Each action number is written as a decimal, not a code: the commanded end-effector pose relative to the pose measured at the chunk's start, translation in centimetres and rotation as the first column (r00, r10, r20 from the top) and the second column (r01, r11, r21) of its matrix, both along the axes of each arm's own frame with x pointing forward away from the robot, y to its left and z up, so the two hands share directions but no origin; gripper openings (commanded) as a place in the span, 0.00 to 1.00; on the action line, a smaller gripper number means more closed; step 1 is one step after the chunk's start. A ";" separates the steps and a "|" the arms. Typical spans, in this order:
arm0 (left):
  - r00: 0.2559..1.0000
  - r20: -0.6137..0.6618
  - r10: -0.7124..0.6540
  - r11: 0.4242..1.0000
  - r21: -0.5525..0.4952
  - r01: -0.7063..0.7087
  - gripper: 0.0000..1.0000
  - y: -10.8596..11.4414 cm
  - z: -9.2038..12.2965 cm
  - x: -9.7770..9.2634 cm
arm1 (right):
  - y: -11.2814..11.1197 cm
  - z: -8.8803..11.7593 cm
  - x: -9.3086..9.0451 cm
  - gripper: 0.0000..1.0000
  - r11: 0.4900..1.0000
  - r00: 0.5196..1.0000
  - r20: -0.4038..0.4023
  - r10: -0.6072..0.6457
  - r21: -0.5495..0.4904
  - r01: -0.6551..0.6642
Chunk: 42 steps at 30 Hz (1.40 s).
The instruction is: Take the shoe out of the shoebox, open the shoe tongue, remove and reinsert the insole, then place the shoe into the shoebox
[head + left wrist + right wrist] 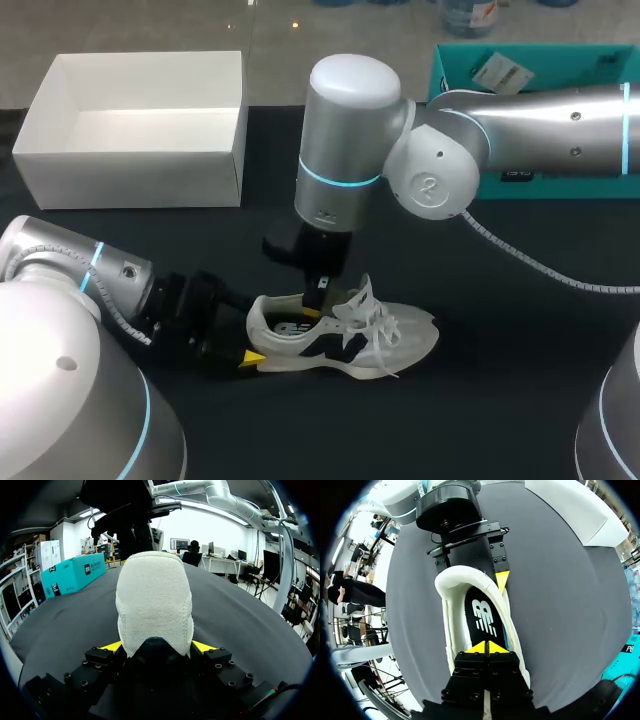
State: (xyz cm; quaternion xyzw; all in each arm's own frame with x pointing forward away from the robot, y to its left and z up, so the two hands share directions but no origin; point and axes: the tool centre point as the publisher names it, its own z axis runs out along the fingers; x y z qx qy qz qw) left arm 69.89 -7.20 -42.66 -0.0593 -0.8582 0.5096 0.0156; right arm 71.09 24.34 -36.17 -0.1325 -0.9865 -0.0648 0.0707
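Sneaker of white mesh with black panels (pixel 345 335) stands on the black tabletop (pixel 500 400), well apart from the open white cardboard shoebox (pixel 130 180). The left gripper (pixel 156 647) has its jaws clamped on the heel. The right gripper (pixel 487 647) has its jaws together, above the black insole (pixel 482 617).

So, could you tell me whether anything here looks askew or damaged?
Nothing stands out: the shoe sits upright, heel in the left gripper; the right gripper, tips closed, is above the flat insole; the shoebox stands upright.
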 end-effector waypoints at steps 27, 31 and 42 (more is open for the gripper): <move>1.000 0.001 0.001 1.000 0.003 -0.001 0.00 -0.4 -1.0 -0.5 | 0.5 -2.4 0.8 0.48 1.000 0.999 0.033 -0.003 -0.026 0.004; 1.000 0.001 0.001 1.000 0.003 -0.001 0.00 -0.4 -1.0 -0.5 | 0.7 -2.5 0.8 0.49 0.999 0.999 0.035 0.000 -0.032 0.001; 1.000 0.001 0.001 1.000 0.003 -0.001 0.00 -0.4 -1.0 -0.5 | 2.9 -6.1 0.2 0.48 0.999 1.000 0.006 0.031 -0.013 -0.031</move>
